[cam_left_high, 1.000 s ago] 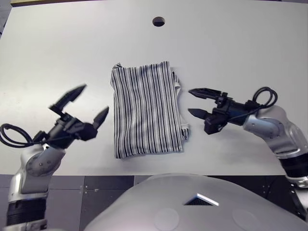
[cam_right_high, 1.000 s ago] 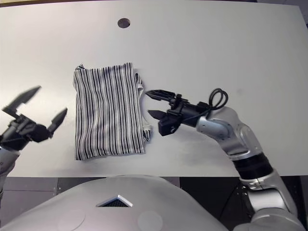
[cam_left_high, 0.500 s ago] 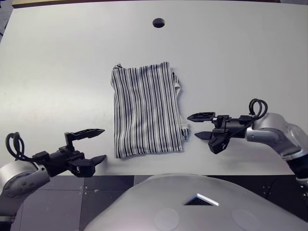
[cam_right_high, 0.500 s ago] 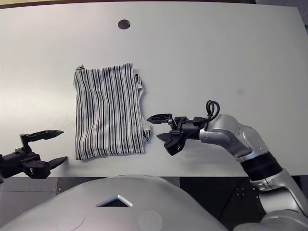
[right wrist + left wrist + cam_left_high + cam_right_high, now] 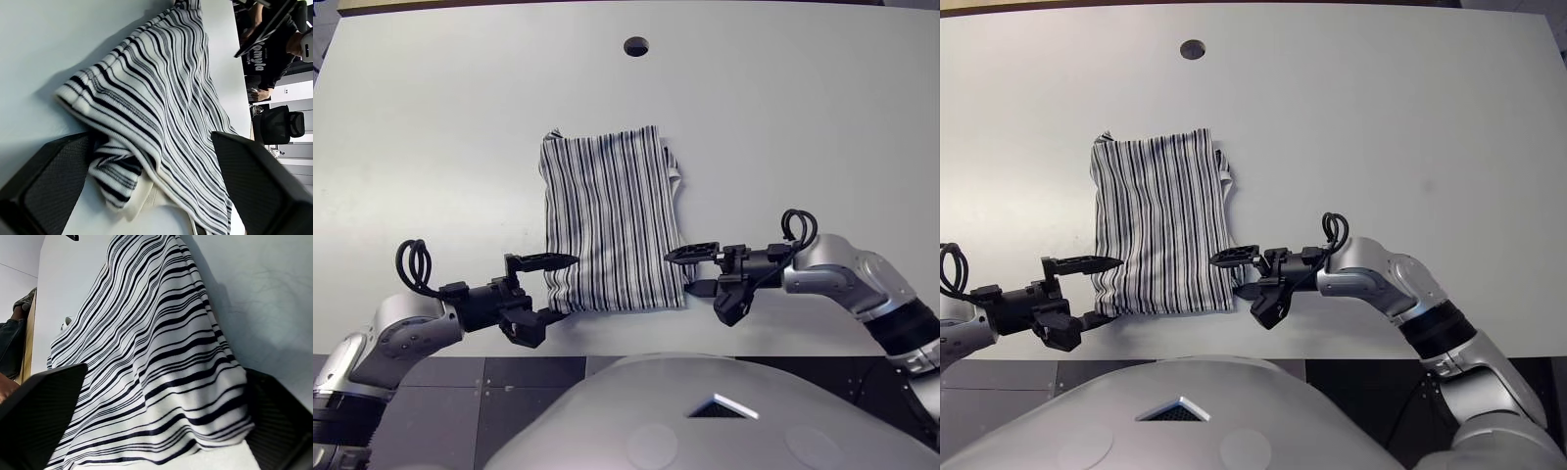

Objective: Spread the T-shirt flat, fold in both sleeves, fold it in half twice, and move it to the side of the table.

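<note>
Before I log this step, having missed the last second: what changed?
Both arms swung in toward the T-shirt: the left end effector now brackets its near-left corner, the right end effector its near-right corner, both open, nothing gripped. The T-shirt lies unmoved on the table.

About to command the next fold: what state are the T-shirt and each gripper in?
T-shirt: folded into a rectangle, lying flat.
Left gripper: open, fingers either side of the T-shirt's near left corner.
Right gripper: open, fingers either side of its near right corner.
</note>
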Tool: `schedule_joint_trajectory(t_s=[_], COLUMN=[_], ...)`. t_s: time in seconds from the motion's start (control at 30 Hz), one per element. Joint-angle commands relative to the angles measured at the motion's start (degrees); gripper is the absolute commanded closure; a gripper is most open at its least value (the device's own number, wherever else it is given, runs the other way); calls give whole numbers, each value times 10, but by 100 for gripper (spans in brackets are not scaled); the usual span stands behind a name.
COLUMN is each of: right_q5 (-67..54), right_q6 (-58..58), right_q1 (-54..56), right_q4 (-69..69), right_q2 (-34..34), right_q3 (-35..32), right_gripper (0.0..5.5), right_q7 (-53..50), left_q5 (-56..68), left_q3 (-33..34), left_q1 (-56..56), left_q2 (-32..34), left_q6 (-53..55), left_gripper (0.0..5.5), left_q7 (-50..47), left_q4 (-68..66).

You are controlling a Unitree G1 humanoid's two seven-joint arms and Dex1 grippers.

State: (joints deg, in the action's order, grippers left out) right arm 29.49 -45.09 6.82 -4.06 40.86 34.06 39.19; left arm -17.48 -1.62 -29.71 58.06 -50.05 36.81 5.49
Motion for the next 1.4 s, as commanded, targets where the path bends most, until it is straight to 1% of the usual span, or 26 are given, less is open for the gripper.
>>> schedule_joint_trajectory(t_s=[0.03, 0.13, 0.2, 0.23, 0.33, 0.4, 0.57, 0.77, 0.8, 0.87, 1.03, 1.13, 1.2, 1.3, 1.4], right_q5=[50, 51, 49, 48, 42, 37, 22, 24, 23, 15, -99, -172, -199, -225, -196], right_q6=[7, 4, 1, -1, -6, -9, -10, -2, 1, 6, 39, 71, 95, 148, 183], right_q1=[7, 17, 20, 21, 20, 16, 7, 10, 9, 7, -19, -25, -11, 40, 95], right_q4=[52, 76, 85, 87, 89, 83, 68, 82, 83, 82, 34, 5, 1, 28, 94], right_q2=[-7, -21, -25, -26, -24, -22, -18, -30, -31, -30, -10, -11, -32, -98, -159], right_q3=[15, 18, 22, 24, 30, 33, 37, 31, 28, 20, -6, -23, -35, -54, -70], right_gripper=[116, 116, 145, 154, 230, 261, 364, 481, 495, 539, 540, 540, 540, 540, 540], right_q7=[0, -14, -18, -18, -17, -14, -10, -20, -23, -26, 5, 23, 23, 4, -39], left_q5=[-42, -40, -39, -39, -37, -33, -22, -12, -5, 19, 125, 158, 153, 145, 121], left_q3=[-19, -26, -29, -31, -35, -39, -45, -47, -48, -51, -54, -48, -40, -28, -30], left_q1=[-1, 1, 6, 8, 15, 21, 27, 28, 28, 24, 7, 42, 79, 132, 167], left_q2=[3, -1, -4, -5, -7, -9, -12, -12, -12, -10, -2, -26, -54, -96, -127], left_q6=[20, 19, 18, 17, 17, 17, 12, 9, 8, 6, 1, 25, 50, 95, 118], left_gripper=[125, 173, 206, 211, 277, 300, 386, 485, 496, 531, 535, 535, 535, 535, 535], left_q7=[6, -3, -9, -11, -19, -21, -27, -32, -31, -27, -7, -9, -25, -52, -71], left_q4=[-41, -46, -49, -51, -54, -55, -60, -65, -64, -58, -21, -20, -44, -87, -125])
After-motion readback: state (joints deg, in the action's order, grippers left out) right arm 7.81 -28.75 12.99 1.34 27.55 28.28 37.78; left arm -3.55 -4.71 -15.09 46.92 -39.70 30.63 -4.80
